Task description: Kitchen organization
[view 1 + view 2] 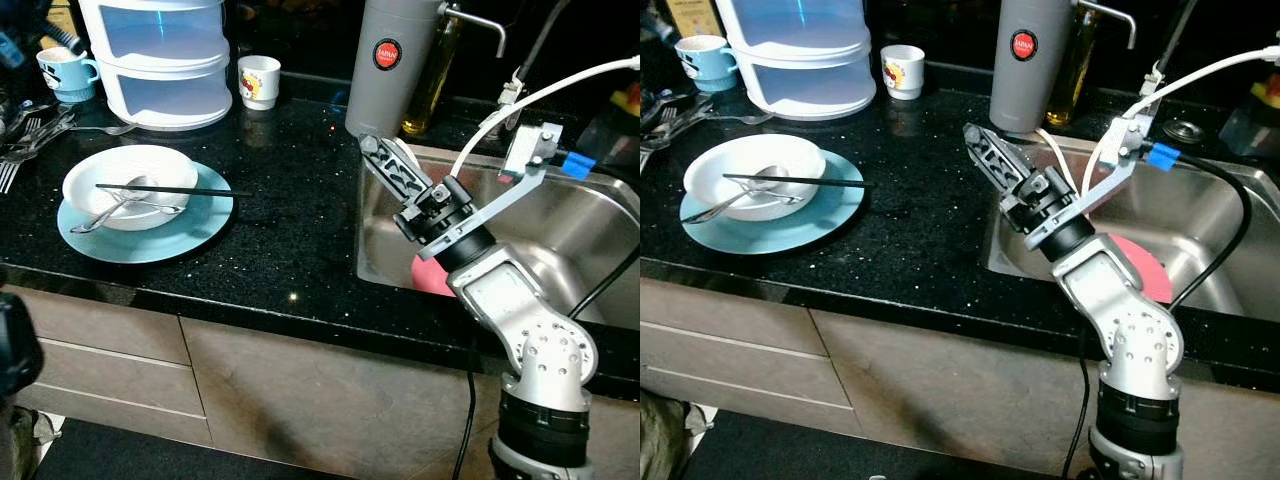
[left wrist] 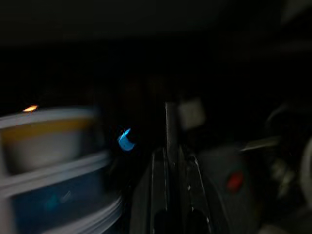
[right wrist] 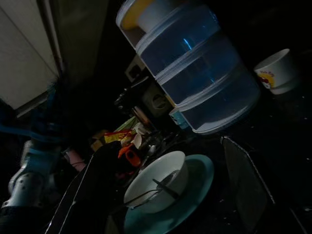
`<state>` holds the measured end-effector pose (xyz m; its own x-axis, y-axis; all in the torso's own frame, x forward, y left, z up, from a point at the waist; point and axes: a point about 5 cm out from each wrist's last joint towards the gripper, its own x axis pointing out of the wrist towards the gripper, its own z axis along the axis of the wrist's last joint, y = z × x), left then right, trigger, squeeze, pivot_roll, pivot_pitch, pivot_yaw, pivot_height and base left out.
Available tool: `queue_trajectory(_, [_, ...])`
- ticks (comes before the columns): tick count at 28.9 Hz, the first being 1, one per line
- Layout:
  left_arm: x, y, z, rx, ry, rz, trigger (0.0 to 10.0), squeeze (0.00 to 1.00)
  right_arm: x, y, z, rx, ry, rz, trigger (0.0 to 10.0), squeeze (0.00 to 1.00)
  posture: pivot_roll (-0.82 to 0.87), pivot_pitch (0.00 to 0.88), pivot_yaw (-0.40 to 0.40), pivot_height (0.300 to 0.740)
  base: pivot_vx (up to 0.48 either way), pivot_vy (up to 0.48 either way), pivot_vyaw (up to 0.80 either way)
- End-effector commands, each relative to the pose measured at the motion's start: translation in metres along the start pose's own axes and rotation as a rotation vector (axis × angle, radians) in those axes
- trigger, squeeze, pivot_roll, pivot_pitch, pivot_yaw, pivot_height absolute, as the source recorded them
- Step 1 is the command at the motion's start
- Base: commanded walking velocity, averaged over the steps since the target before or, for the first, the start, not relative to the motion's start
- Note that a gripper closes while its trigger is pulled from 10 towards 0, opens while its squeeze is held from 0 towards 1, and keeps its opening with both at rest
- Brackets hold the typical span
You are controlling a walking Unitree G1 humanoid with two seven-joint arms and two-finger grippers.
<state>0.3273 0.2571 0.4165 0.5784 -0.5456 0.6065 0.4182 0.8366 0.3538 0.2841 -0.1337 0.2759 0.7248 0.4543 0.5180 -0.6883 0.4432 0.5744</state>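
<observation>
Right gripper jaws released above sink rim, bare counter beside blue plate

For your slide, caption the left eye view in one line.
Right gripper hovers above black countertop, between white bowl on blue plate and steel sink.

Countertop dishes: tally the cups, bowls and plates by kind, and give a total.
Cups: 2, a blue cup and a white cup
Bowls: 1, the white bowl
Plates: 1, the blue plate under the bowl
Total: 4
</observation>
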Motion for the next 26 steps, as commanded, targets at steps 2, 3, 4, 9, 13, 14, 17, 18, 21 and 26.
queue_trajectory(2, [0.004,-0.015,0.001,-0.118,-0.084,-0.053,2.9,0.00,-0.001,-0.007,-0.001,0.001,-0.013,-0.047,10.0,0.00,0.03,0.000,-0.036,0.740,0.000,0.000,-0.80])
queue_trajectory(3, [0.005,-0.020,0.000,-0.158,-0.108,-0.060,6.9,0.00,-0.001,-0.009,-0.001,0.001,-0.012,-0.055,10.0,0.00,0.04,0.000,-0.034,0.740,0.000,0.000,-0.80])
queue_trajectory(4, [0.006,-0.024,-0.001,-0.195,-0.128,-0.067,10.0,0.00,-0.001,-0.010,-0.002,0.001,-0.011,-0.061,10.0,0.00,0.04,0.000,-0.033,0.740,0.000,0.000,-0.80])
queue_trajectory(9, [0.007,-0.042,-0.015,-0.238,-0.114,-0.100,10.0,0.00,-0.002,-0.016,-0.001,-0.007,-0.028,-0.098,10.0,0.00,0.04,0.000,-0.023,0.740,0.000,0.000,-0.80])
queue_trajectory(13, [0.008,-0.046,-0.023,-0.215,-0.069,-0.088,10.0,0.00,-0.005,-0.022,0.001,-0.018,-0.041,-0.138,10.0,0.00,0.04,0.000,-0.016,0.740,0.000,0.000,-0.80])
queue_trajectory(14, [0.008,-0.046,-0.023,-0.215,-0.069,-0.088,10.0,0.00,-0.005,-0.022,0.001,-0.018,-0.041,-0.138,10.0,0.00,0.04,0.000,-0.016,0.740,0.000,0.000,-0.80])
queue_trajectory(17, [0.011,-0.052,-0.030,-0.171,-0.017,-0.078,10.0,0.00,-0.008,-0.026,0.000,-0.032,-0.041,-0.161,10.0,0.00,0.04,0.000,-0.013,0.740,0.000,0.000,-0.80])
queue_trajectory(18, [0.013,-0.055,-0.035,-0.154,0.007,-0.079,10.0,0.00,-0.008,-0.027,-0.001,-0.038,-0.038,-0.166,10.0,0.00,0.04,0.000,-0.012,0.740,0.000,0.000,-0.80])
queue_trajectory(21, [0.014,-0.060,-0.043,-0.129,0.049,-0.076,10.0,0.00,-0.008,-0.028,-0.002,-0.046,-0.034,-0.170,10.0,0.00,0.04,0.000,-0.011,0.740,0.000,0.000,-0.80])
queue_trajectory(26, [0.014,-0.089,-0.077,-0.028,0.198,-0.137,10.0,0.00,-0.009,-0.030,-0.001,-0.066,-0.038,-0.176,10.0,0.00,0.03,0.000,-0.009,0.740,0.000,0.000,-0.80])
